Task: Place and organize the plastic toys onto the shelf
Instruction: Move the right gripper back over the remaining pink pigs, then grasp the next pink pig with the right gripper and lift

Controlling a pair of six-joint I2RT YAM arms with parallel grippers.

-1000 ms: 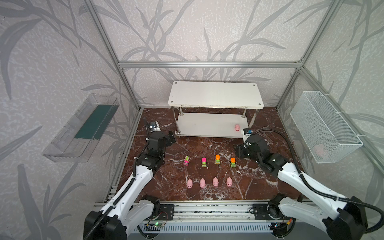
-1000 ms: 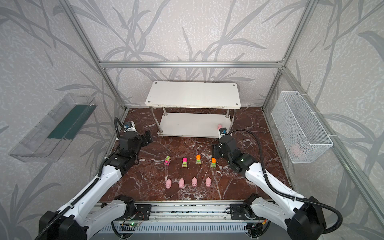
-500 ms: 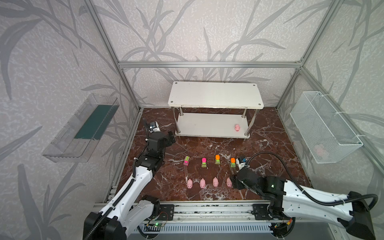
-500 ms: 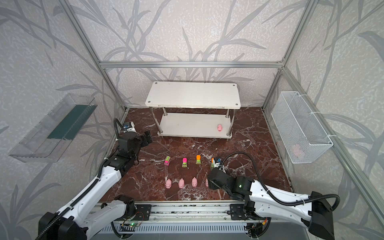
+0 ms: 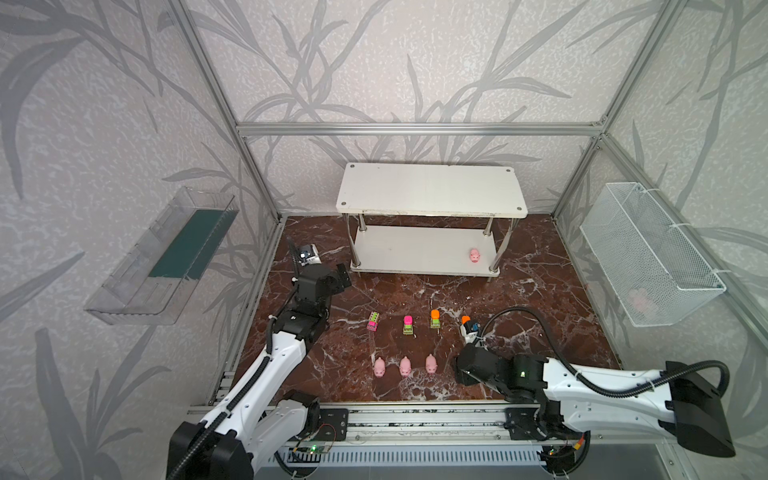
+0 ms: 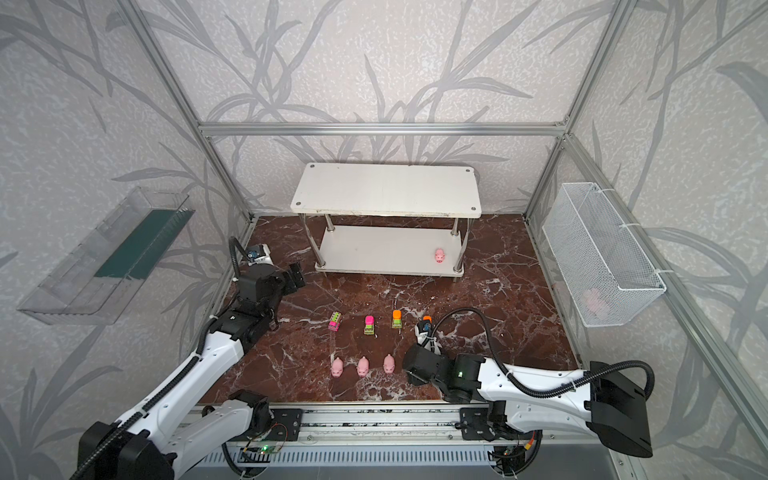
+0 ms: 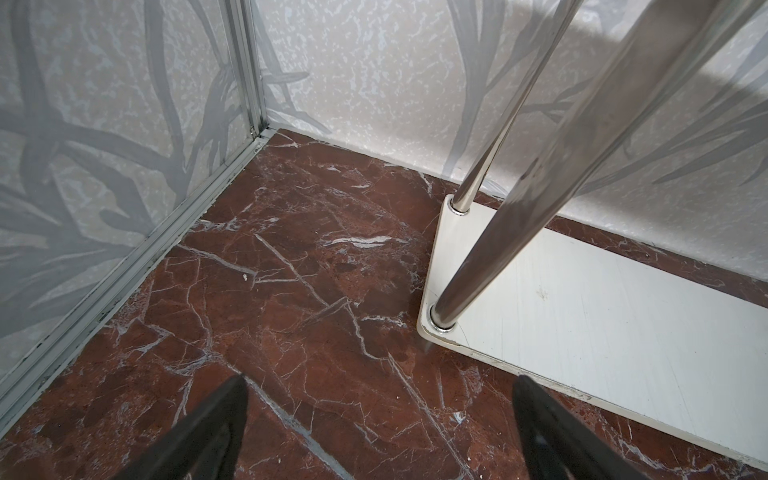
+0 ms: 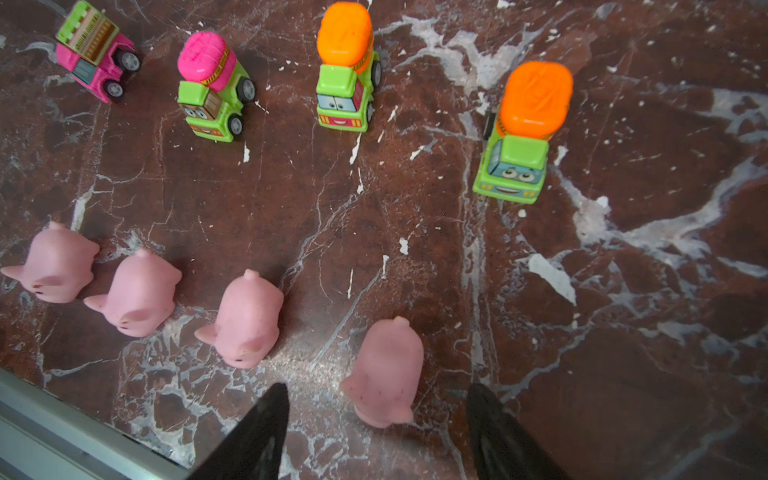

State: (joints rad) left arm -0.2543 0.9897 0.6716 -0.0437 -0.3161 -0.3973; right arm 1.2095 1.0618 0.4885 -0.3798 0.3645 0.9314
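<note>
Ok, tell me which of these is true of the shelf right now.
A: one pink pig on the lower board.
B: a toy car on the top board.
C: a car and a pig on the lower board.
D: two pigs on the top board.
A: a single pink pig stands on the lower board of the shelf, near its right end.

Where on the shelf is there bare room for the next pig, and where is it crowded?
The top board is bare. The lower board, as far as seen, is bare from its left posts across to the lone pig near its right end. Crowded: the floor rows, cars and pigs.
</note>
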